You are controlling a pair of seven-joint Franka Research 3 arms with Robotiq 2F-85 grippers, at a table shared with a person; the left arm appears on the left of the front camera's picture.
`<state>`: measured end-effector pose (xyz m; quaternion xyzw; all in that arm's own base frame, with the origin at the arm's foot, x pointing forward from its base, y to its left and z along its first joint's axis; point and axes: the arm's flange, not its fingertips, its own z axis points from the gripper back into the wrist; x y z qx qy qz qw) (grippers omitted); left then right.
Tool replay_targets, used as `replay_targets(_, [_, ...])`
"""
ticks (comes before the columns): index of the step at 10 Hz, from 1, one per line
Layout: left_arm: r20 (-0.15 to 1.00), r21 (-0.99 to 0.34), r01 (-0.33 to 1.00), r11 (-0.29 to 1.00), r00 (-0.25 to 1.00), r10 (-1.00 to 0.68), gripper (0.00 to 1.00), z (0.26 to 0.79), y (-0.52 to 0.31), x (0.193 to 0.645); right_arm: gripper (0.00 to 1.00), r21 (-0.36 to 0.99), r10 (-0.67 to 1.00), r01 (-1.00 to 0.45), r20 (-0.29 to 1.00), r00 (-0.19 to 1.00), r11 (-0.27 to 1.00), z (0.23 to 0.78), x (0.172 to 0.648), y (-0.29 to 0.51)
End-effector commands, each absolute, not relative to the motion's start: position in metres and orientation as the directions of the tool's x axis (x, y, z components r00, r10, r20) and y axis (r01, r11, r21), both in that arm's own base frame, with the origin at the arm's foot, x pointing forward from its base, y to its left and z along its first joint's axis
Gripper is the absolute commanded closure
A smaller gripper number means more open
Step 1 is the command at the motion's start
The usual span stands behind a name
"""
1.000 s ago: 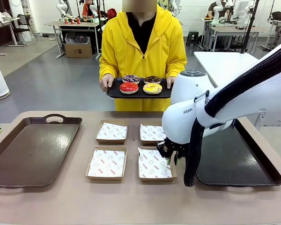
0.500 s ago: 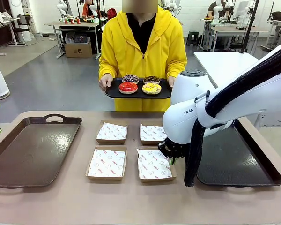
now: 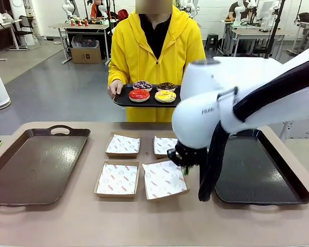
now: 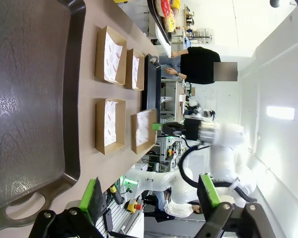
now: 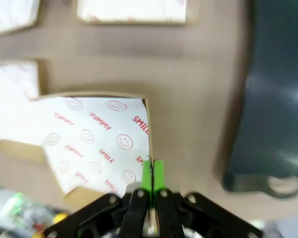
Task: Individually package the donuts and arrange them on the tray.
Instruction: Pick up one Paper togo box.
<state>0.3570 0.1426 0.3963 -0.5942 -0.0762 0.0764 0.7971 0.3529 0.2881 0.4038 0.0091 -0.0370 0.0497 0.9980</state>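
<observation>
Red [image 3: 139,94], yellow [image 3: 165,95], purple [image 3: 142,85] and chocolate [image 3: 167,86] donuts lie on a black tray [image 3: 124,102] that a person in a yellow hoodie holds beyond the table's far edge. My right gripper [image 3: 188,158] [image 5: 151,176] is shut on the right rim of the near-right paper-lined cardboard box [image 3: 164,180] [image 5: 99,144], which is tilted and raised off the table. My left gripper [image 4: 149,196] stands open over the left dark tray [image 4: 30,99], nothing between its green pads [image 4: 92,198].
Three more lined boxes [image 3: 122,145] [image 3: 117,179] [image 3: 165,145] rest flat mid-table. A dark tray [image 3: 33,164] lies at the left and another [image 3: 257,172] at the right, partly behind my right arm.
My right gripper closed on the near-right box's rim and lifted it, tilting and shifting it left. The person's tray of donuts drifted slightly left.
</observation>
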Motion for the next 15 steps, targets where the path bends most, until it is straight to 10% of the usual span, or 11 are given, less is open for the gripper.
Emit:
replay_targets(1, [0.039,-0.962,-0.020,0.272,0.976,0.212,0.00,0.398,0.143,0.357,1.00,-0.003,0.133,-0.133,0.118,0.984,0.991,0.478,0.345,0.283])
replay_targets(10, [0.039,-0.962,-0.020,0.272,0.976,0.212,0.00,0.398,0.143,0.357,1.00,0.054,-0.018,0.014,0.072,0.997,0.998,0.554,0.517,0.256])
replay_targets(15, [0.039,-0.962,-0.020,0.272,0.976,0.212,0.00,0.398,0.143,0.357,1.00,0.074,-0.022,0.016,0.075,0.997,0.997,0.540,0.528,0.250])
